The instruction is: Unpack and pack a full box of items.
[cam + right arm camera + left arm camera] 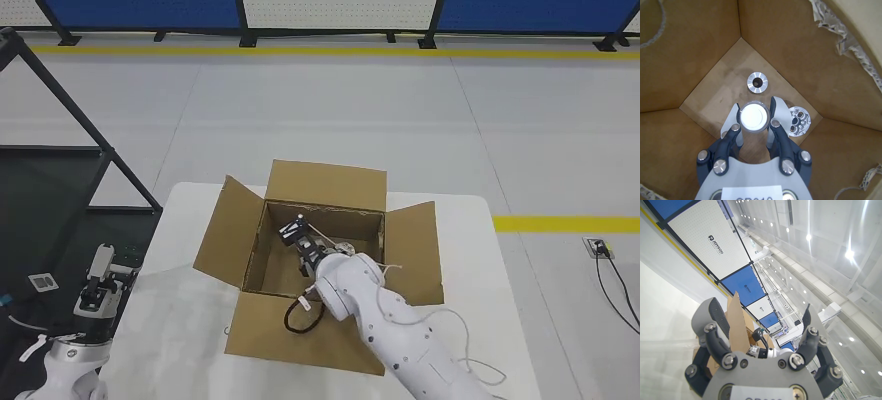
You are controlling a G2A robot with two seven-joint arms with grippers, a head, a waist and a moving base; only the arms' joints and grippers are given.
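An open cardboard box [410, 250] stands on the white table [480, 300] with its flaps spread out. My right arm reaches down into it, and my right gripper [755, 106] is shut on a clear cylinder with a white cap [753, 116], held above the box floor. On the floor lie a metal ring with a centre hole [757, 82] and a flat grey slotted disc [798, 121]. My left gripper [762, 308] is open and points upward beside the table's left edge [100, 275], with nothing between its fingers.
The box walls [696, 56] close in on all sides of the right gripper, with torn cardboard edges [848, 41] near the rim. A black metal frame [100, 150] stands left of the table. One box flap [738, 321] rises near the left gripper.
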